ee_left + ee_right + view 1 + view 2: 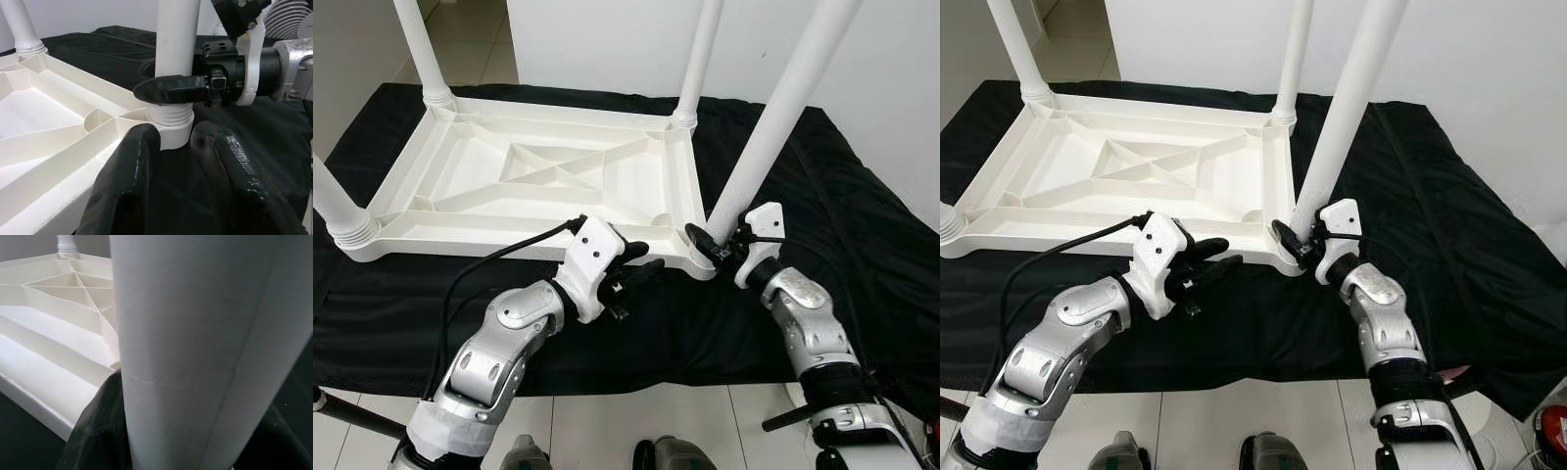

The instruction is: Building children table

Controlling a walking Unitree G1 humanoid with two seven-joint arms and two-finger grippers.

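A black cloth [862, 196] covers a platform on a pale tiled floor; on it lies a white moulded-plastic tabletop [538, 171], upside down, ribbed underneath, with round legs standing in its corner sockets.

Head views: the right gripper [713, 245] is clamped around the base of the near-right leg [783, 108], just above the tabletop's corner. The left gripper [641, 266] hovers at the tabletop's near edge, fingers slightly parted, holding nothing.

Left wrist view: its glossy black fingers [132, 181] flank the threaded socket [171, 122].

Right wrist view: the smooth white leg sits between the fingers.
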